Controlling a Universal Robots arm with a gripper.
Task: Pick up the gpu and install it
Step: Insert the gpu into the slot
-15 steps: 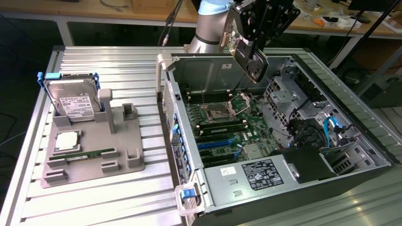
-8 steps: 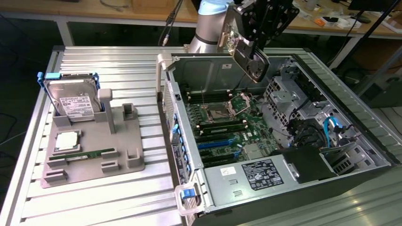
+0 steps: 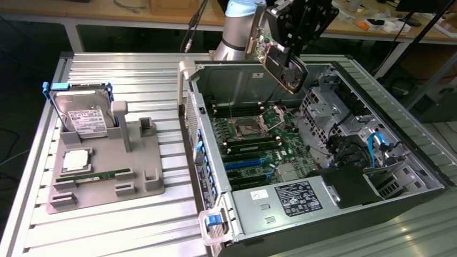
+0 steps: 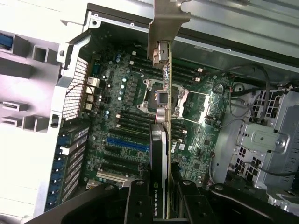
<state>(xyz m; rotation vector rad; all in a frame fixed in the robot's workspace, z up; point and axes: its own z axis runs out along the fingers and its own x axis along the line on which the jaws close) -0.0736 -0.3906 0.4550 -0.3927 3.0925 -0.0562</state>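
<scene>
The gpu [image 3: 283,68], a thin dark rectangular circuit card with a black cooler face, is clamped between the arm's black jaws, which are closed narrowly on its two flat sides. It hangs tilted in the air over the far end of the open grey metal computer case [image 3: 236,80], clear of the board below. In the wrist view the gpu [image 4: 159,154] shows edge-on, with its silver metal end bracket [image 4: 166,23] at the end away from the jaws. Under it lies the green motherboard [image 4: 112,107] with a square metal processor socket [image 3: 247,127] and one blue expansion slot among black ones. At the near end of the case sits a boxy power supply with a white label [image 3: 292,198]. On the exterior view's left, well apart from the case, a grey plastic holder [image 3: 143,184] stands on the ribbed aluminium worktop [image 3: 128,69]. It carries a silver hard drive with a white label [image 3: 85,119], propped upright, and a narrow green memory stick [image 3: 100,175].
</scene>
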